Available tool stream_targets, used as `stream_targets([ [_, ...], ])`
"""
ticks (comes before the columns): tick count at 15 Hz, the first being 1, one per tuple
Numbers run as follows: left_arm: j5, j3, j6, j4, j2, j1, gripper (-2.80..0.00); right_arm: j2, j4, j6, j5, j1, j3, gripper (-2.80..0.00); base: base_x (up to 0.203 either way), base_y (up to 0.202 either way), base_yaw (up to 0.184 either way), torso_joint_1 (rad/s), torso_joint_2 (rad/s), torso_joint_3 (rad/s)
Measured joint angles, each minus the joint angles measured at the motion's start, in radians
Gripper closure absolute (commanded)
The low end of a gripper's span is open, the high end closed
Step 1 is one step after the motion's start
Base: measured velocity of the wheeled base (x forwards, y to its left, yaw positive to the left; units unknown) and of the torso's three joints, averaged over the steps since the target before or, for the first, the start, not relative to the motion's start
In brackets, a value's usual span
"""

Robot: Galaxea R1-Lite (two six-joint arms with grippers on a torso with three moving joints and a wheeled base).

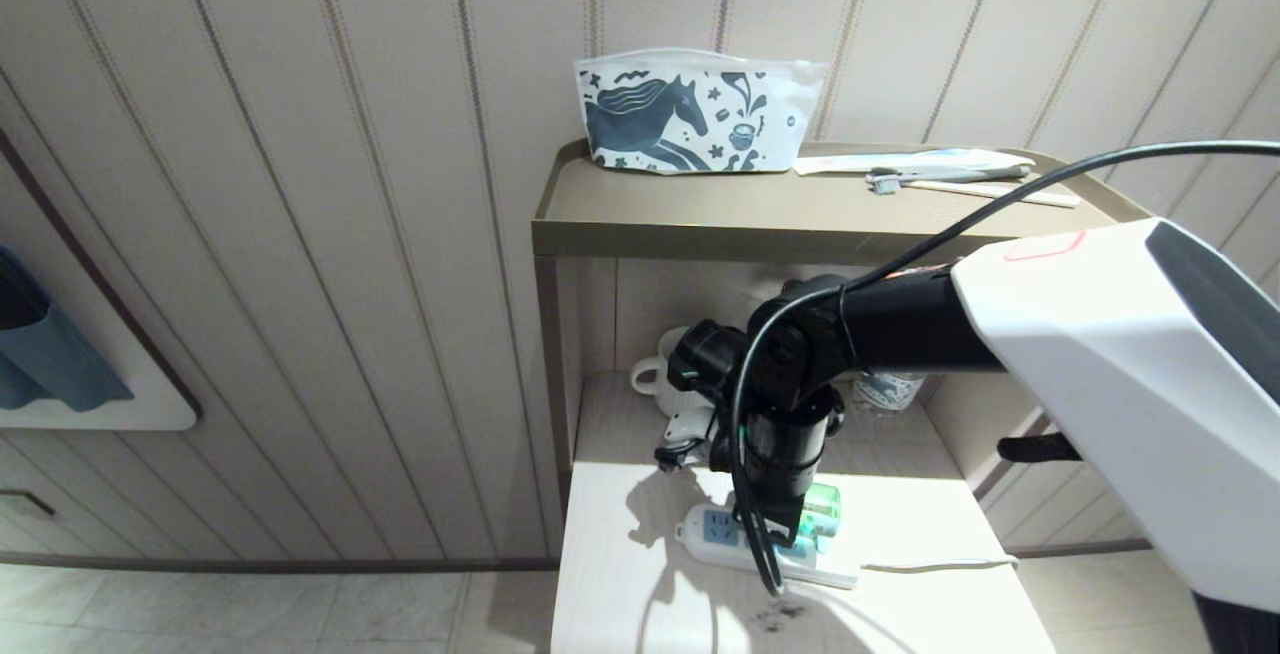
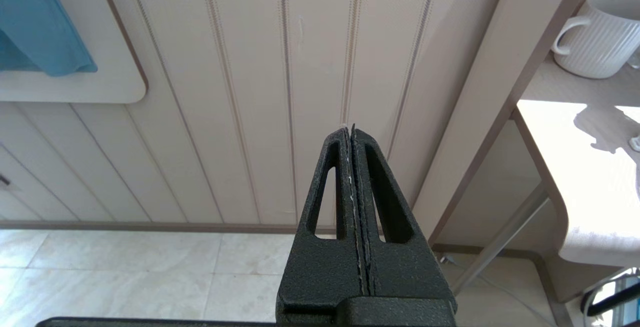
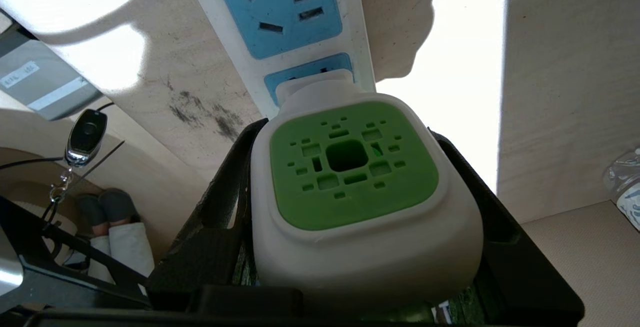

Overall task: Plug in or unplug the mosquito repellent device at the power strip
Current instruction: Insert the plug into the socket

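Repellent device fills the centre of the right wrist view: a rounded white shell with a square green vented patch on top, its plug end meeting a light-blue socket face of the power strip just above it. The right gripper has its black fingers pressed against both sides of the shell, partly spread and clamped on it. In the head view the device's translucent green bottle peeks out beside the wrist, low and centre, over the strip, whose white cord trails right.

At far left of the head view a blue cloth hangs on a white board against the ribbed wall. The pale tabletop carries dark smudges near the strip. Behind it a white ribbed mug sits in the shelf's lower bay; on the brown top shelf stand a horse-print pouch and, to its right, a toothbrush.

The left gripper hangs away from the table before the wall, fingers pressed together, empty. At lower left of the right wrist view, a key fob dangles above a person's shoes.
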Motion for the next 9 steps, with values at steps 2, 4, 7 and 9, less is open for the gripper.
stream_targets([
  [2, 0.000, 0.000, 0.000, 0.000, 0.000, 0.000, 0.00, -0.002, -0.004, 0.002, -0.001, 0.003, 0.011, 0.00, 0.000, 0.000, 0.000, 0.000, 0.00, 0.000],
  [4, 0.000, 0.000, 0.000, 0.000, 0.000, 0.000, 0.00, 0.001, -0.008, 0.006, 0.000, 0.004, 0.015, 0.00, 0.000, 0.000, 0.000, 0.000, 0.00, 0.000],
  [7, 0.000, 0.000, 0.000, 0.000, 0.000, 0.000, 0.00, 0.007, -0.024, 0.010, 0.000, 0.006, 0.021, 0.00, 0.000, 0.000, 0.000, 0.000, 0.00, 0.000],
  [9, 0.000, 0.000, 0.000, 0.000, 0.000, 0.000, 0.00, 0.010, -0.032, 0.018, 0.001, 0.007, 0.028, 0.00, 0.000, 0.000, 0.000, 0.000, 0.00, 0.000],
])
